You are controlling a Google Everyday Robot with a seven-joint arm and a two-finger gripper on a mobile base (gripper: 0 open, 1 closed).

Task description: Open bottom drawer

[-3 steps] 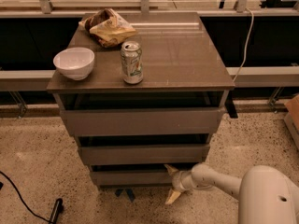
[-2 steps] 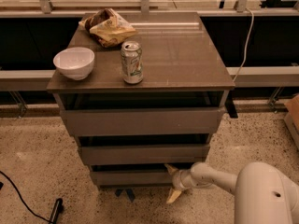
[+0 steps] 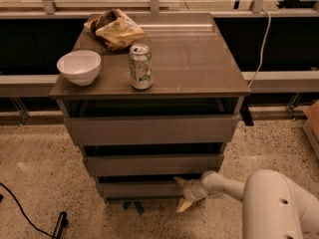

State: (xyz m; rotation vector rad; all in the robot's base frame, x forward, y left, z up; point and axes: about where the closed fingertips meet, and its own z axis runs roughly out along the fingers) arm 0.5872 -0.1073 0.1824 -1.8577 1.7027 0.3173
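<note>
Almost nothing has moved since a second ago: gripper [image 3: 182, 193] stays at lower centre-right, cream fingers [image 3: 179, 181] spread above and below the right end of the bottom drawer [image 3: 139, 189]; contact unclear. White rounded arm [image 3: 279, 205] edged slightly left. Drawer front: flat, matte grey-brown, handleless, lowest of three. On the smooth cabinet top [image 3: 199, 59]: glossy white bowl [image 3: 79, 67], metal can [image 3: 140, 66], crumpled bag [image 3: 115, 29]. Speckled floor [image 3: 40, 178].

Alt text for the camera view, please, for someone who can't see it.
The robot's gripper sits low at the right end of the bottom drawer, fingers spread above and below its front, at a three-drawer grey-brown cabinet. On top stand a white bowl and a soda can, with a crumpled snack bag behind.
</note>
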